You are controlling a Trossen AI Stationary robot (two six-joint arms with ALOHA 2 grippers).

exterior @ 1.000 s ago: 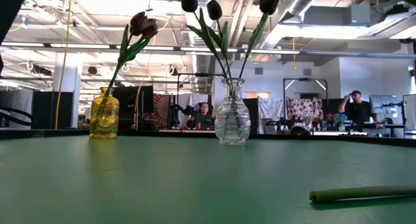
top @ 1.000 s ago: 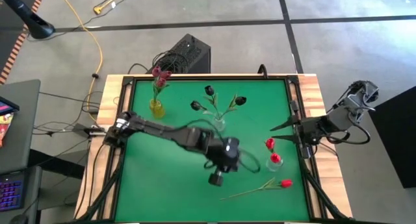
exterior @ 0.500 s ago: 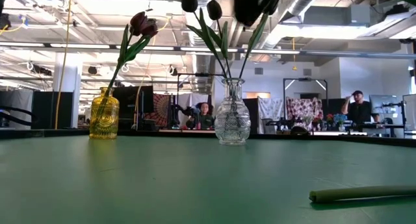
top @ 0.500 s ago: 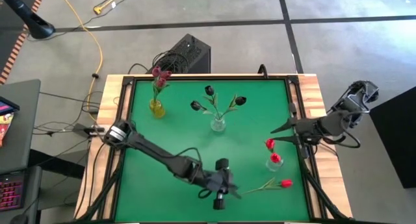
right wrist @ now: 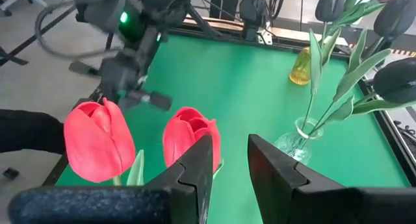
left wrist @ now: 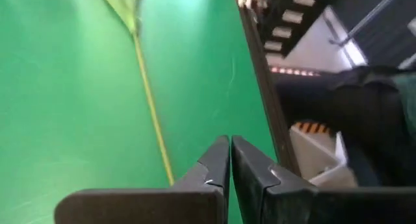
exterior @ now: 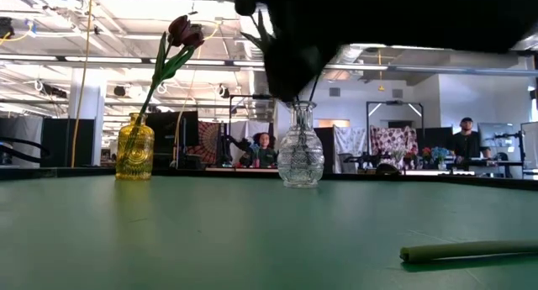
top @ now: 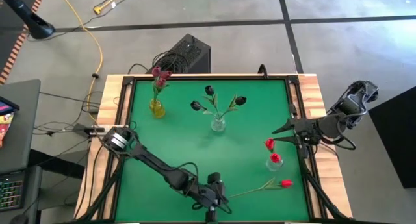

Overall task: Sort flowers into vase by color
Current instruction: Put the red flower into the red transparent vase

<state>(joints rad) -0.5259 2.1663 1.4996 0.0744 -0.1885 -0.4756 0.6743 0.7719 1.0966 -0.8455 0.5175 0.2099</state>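
Observation:
A red tulip (top: 286,183) lies flat on the green table, its stem (top: 247,191) running to the left. My left gripper (top: 211,201) is low at that stem's free end, shut; in the left wrist view the stem (left wrist: 148,100) ends just beside my fingers (left wrist: 229,152). Whether they touch, I cannot tell. Two red tulips (top: 270,144) stand in a small clear vase (top: 275,163). Dark tulips (top: 209,91) stand in the clear vase (top: 218,124), and pink-maroon ones (top: 158,73) in the yellow vase (top: 156,108). My right gripper (top: 276,128) waits open by the right edge, just behind the red tulips (right wrist: 188,136).
The table's raised frame (top: 214,217) runs right behind my left gripper at the near edge. In the low view the left arm (exterior: 294,46) hangs dark in front of the clear vase (exterior: 300,155), and the stem end (exterior: 471,252) lies at the lower right. People stand in the room beyond.
My left arm has swung from the middle of the table toward the near edge and come down, ending at the free end of the lying tulip's stem. The tulip has stayed where it was.

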